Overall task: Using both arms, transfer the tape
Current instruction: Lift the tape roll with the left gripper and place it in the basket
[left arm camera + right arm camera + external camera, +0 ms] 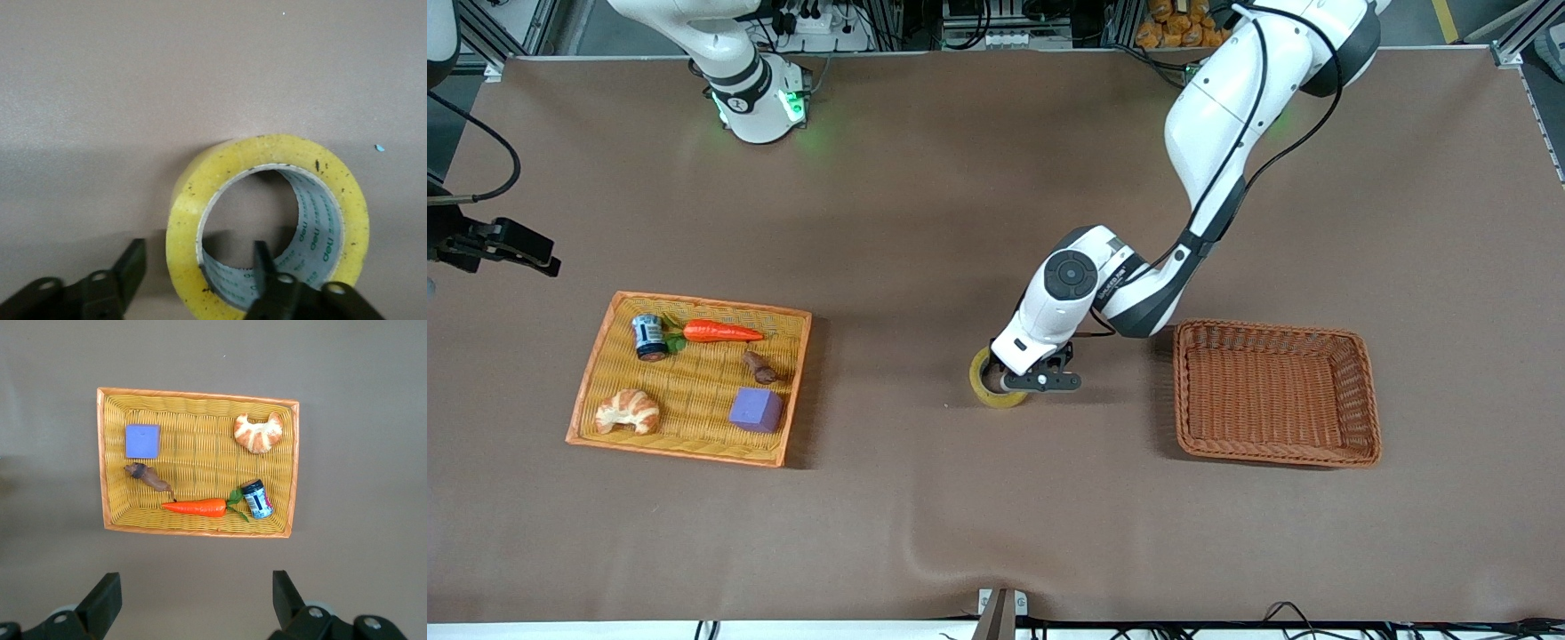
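Observation:
The tape (987,384) is a yellowish ring with a grey-white core, lying flat on the brown table between the two baskets. It shows large in the left wrist view (267,220). My left gripper (1021,380) is down at the roll and open (198,259). One finger (263,261) stands inside the core and the other finger (132,263) outside the wall, with a gap to the wall on each side. My right gripper (529,252) waits open (193,593) in the air above the table beside the yellow tray, toward the right arm's end.
A yellow wicker tray (596,356) holds a croissant (628,412), purple cube (755,410), carrot (720,332), small can (648,337) and brown piece (759,365); it also shows in the right wrist view (200,528). A brown wicker basket (1276,452) stands toward the left arm's end.

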Action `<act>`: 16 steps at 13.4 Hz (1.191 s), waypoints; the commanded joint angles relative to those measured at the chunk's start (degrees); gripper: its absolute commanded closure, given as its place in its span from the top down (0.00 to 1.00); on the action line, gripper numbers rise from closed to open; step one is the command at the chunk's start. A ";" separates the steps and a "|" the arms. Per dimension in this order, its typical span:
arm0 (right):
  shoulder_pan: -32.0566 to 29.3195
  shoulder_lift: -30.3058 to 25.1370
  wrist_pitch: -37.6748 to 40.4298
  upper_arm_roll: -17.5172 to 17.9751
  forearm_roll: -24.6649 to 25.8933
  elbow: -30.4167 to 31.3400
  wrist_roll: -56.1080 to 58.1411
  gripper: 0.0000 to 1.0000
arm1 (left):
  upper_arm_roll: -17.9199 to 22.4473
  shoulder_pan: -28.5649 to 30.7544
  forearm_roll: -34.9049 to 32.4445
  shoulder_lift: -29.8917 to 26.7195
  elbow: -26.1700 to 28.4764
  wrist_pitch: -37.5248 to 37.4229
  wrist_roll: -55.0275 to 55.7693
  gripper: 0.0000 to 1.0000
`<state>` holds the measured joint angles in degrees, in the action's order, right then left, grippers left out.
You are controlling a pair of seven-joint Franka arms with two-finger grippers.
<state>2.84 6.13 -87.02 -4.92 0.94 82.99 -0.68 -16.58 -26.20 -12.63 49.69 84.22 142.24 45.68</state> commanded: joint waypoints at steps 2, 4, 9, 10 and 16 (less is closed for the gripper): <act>1.55 -1.56 1.85 0.08 -1.64 1.21 0.15 1.00 | 0.94 -0.26 -2.04 -0.90 -0.82 -0.29 1.52 0.00; 2.61 -1.56 2.12 -0.09 -1.64 1.12 0.15 1.00 | 0.94 0.88 -2.05 -3.97 0.41 -3.61 1.61 0.00; 2.34 -1.56 2.30 -0.27 -1.64 1.21 0.24 1.00 | -1.08 9.40 -0.99 -15.39 3.74 -13.12 -1.47 0.00; 2.43 -1.64 2.91 -0.27 -1.64 1.21 -0.02 1.00 | -1.52 11.85 -1.08 -17.94 6.11 -13.30 -2.08 0.00; -1.08 -4.19 3.79 -1.23 -0.76 1.47 -1.34 1.00 | -8.99 35.83 0.33 -23.15 17.37 -13.56 -25.94 0.00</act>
<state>3.40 4.37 -83.71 -6.41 0.27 82.98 -1.41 -22.02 2.20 -12.81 28.30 97.23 127.95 26.66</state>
